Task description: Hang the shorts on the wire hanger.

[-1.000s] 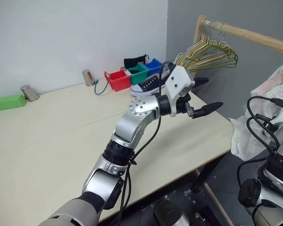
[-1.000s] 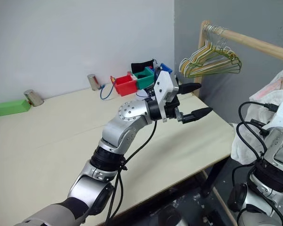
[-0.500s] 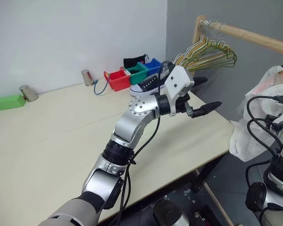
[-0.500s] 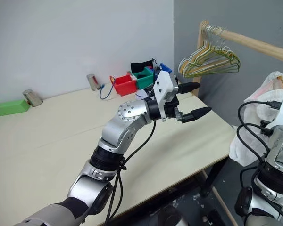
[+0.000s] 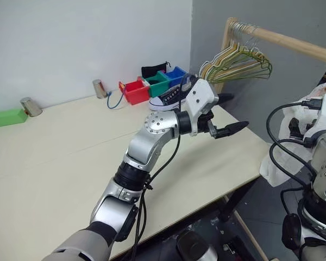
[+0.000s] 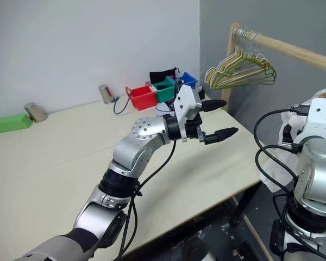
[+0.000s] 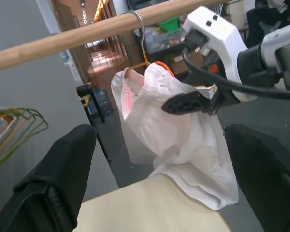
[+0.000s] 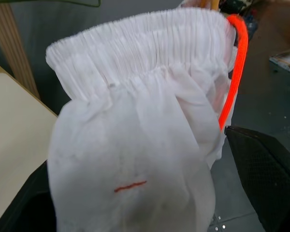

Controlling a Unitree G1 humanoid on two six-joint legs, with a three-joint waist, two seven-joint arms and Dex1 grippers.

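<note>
The white shorts (image 8: 135, 121) hang bunched from the wire hanger (image 7: 138, 29), whose hook sits over the wooden rod; an orange stretch of it (image 8: 232, 72) runs along the gathered waistband. A short reddish mark shows on the cloth. My right gripper (image 8: 145, 193) is open, its fingers (image 8: 266, 169) spread wide on either side of the shorts just in front of them. My left gripper (image 5: 231, 113) is open too, held level above the table's right end and pointing toward the shorts (image 5: 280, 157), with nothing in it.
A wooden rod (image 5: 293, 41) carries a bunch of pale yellow-green hangers (image 5: 239, 60) near its post. On the cream table (image 5: 54, 157) stand red, green and blue bins (image 5: 152, 87), a sneaker (image 5: 171, 98), two metal cups and a green block (image 5: 2, 117).
My right gripper has opened and let go of the shorts, and the right arm has risen and come in toward the left. The left arm has hardly moved.
</note>
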